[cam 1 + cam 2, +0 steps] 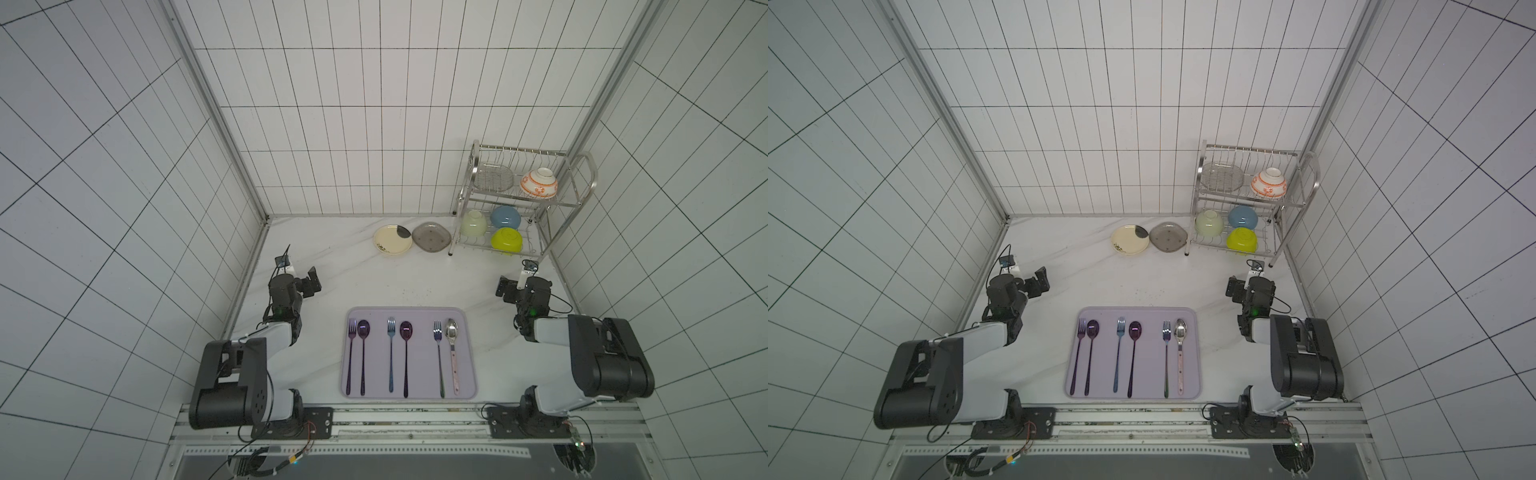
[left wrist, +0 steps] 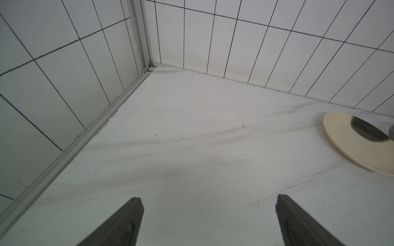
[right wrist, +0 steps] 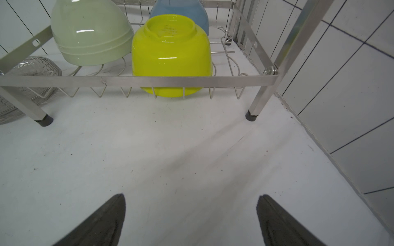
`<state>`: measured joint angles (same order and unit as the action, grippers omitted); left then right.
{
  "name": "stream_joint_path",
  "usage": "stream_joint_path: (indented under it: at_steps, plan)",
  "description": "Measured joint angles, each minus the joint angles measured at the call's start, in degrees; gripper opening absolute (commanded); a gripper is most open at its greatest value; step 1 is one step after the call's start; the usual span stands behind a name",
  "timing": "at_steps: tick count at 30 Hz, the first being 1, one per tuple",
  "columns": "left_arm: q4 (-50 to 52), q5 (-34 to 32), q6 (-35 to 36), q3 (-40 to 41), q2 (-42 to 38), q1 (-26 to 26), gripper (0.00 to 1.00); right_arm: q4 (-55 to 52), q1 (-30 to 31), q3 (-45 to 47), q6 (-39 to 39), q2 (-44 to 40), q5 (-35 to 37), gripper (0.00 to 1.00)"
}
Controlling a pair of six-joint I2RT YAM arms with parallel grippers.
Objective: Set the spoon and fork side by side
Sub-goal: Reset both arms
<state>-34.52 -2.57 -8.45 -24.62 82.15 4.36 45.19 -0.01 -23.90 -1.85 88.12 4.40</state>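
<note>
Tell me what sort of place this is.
Probably a mock kitchen for robot trials: white tiled walls, a metal dish rack, and a cutlery tray on the counter.

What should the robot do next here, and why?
Probably just pull the arms back to rest; I see nothing left to pick up. Three pairs of cutlery already lie side by side on the tray, for instance the silver spoon next to its fork. The left gripper and right gripper are open, empty and off to the tray's sides.
</note>
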Motion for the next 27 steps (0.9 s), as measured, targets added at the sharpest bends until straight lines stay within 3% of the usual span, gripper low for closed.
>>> stream_joint_path:
  at_steps: [5,16,27]
  plan:
    - [-5.6,1.9,0.7,0.0,7.1,0.2,0.98,0.0,0.0,-0.2,0.0,0.0,-0.5,0.99]
    - [-7.1,-1.8,2.1,-0.5,7.3,-3.0,0.98,0.0,0.0,-0.2,0.0,0.0,-0.6,0.99]
    - [-7.1,-3.1,2.3,-0.6,7.3,-3.1,0.98,0.0,0.0,-0.2,0.0,0.0,-0.6,0.99]
